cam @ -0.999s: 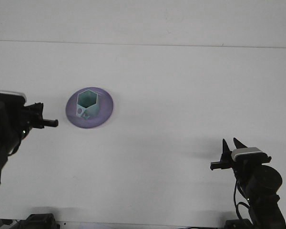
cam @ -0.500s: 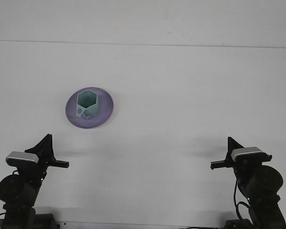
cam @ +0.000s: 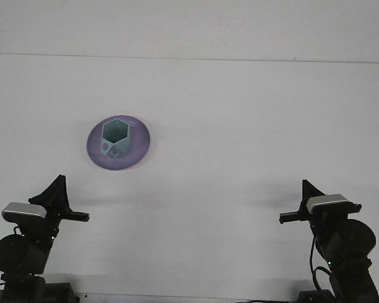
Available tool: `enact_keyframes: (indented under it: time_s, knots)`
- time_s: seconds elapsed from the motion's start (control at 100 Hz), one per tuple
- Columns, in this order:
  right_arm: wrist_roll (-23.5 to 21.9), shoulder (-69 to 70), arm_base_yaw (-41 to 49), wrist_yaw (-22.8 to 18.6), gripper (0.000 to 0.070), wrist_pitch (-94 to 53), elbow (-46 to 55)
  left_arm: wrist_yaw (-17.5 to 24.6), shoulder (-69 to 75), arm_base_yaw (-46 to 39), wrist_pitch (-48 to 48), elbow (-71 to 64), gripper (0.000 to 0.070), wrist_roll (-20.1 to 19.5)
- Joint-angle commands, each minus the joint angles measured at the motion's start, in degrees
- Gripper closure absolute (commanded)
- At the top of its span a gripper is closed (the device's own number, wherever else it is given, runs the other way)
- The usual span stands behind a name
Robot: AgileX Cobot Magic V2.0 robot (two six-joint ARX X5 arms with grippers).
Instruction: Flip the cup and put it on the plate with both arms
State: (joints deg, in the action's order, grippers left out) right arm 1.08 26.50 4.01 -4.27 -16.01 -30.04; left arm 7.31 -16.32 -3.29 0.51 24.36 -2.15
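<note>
Cup (cam: 115, 138) upright on plate (cam: 141, 146) | left jaws (cam: 58, 189), right jaws (cam: 306, 191): opening unreadable, hold nothing

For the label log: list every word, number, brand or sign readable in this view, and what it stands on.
No readable text anywhere.
Teal cup, upright on the purple plate: small dark marks on its lower side, too blurred to read as letters or signs.
Left gripper and right gripper: no legible markings.
White table: none.

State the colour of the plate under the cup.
The plate is purple, beneath a teal hexagonal cup; the front view shows it.
</note>
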Motion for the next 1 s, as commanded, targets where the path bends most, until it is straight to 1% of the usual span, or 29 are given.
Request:
enact_keyframes:
  time_s: [0.0, 0.34, 0.41, 0.51, 0.59, 0.71, 0.79, 0.869, 0.989]
  knots:
    - [0.2, 0.2, -0.1, 0.2, 0.0693, 0.6, -0.3, -0.2, -0.1, -0.1, 0.9, 0.3, 0.0685, 0.3]
    - [0.2, 0.2, -0.1, 0.2, 0.0692, 0.6, -0.3, -0.3, 0.8, -0.1, 1.6, -0.3, 0.0685, 0.2]
    - [0.2, 0.2, -0.1, 0.2, 0.0692, 0.6, -0.3, -0.3, 3.1, 0.0, 3.7, -3.0, 0.0685, -0.8]
    - [0.2, 0.2, -0.1, 0.2, 0.0693, 0.6, -0.3, -1.6, 7.0, 0.0, 7.8, -8.9, 0.0685, -2.1]
    - [0.2, 0.2, -0.1, 0.2, 0.0692, 0.6, -0.3, -1.9, 9.8, 0.0, 9.9, -13.9, 0.0686, -1.6]
    - [0.2, 0.2, -0.1, 0.2, 0.0692, 0.6, -0.3, -2.6, 14.0, 0.0, 10.3, -19.5, 0.0685, -0.8]
    - [0.2, 0.2, -0.1, 0.2, 0.0692, 0.6, -0.3, -2.6, 16.2, 0.0, 10.3, -21.7, 0.0685, 0.1]
    - [0.2, 0.2, -0.1, 0.2, 0.0692, 0.6, -0.3, -2.6, 16.2, 0.0, 12.3, -23.5, 0.0685, 0.1]
    - [0.2, 0.2, -0.1, 0.2, 0.0693, 0.8, -0.3, -2.6, 16.2, 0.0, 11.5, -23.6, 0.0685, 0.1]
